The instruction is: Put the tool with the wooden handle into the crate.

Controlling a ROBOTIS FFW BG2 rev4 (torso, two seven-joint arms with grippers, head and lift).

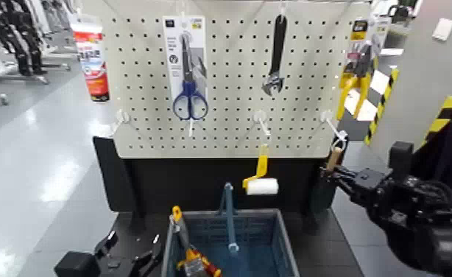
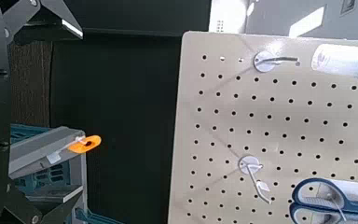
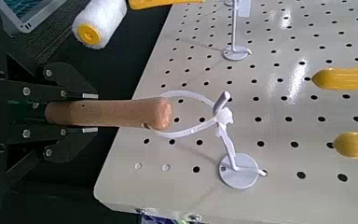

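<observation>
A robotics test hall with a mock shop display

We face a pegboard [image 1: 236, 110] hung with packaged scissors [image 1: 188, 70], a wrench [image 1: 275, 55] and pliers [image 1: 355, 70]; polished floor [image 1: 30, 140] stretches toward nine o'clock.

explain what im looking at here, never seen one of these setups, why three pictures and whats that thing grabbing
It is a two-armed robot working at a pegboard hung with tools. The wide picture comes from a camera on its head; the other two come from cameras on its wrists.

In the head view the right gripper reaches to the board's lower right corner. The right wrist view shows it shut on the wooden handle of a small tool, which hangs by a white loop from a hook. Its blade is hidden.

The left gripper waits low beside the blue-grey crate, where the tool should go. Scissors, a wrench, yellow pliers and a paint roller also hang there.
</observation>
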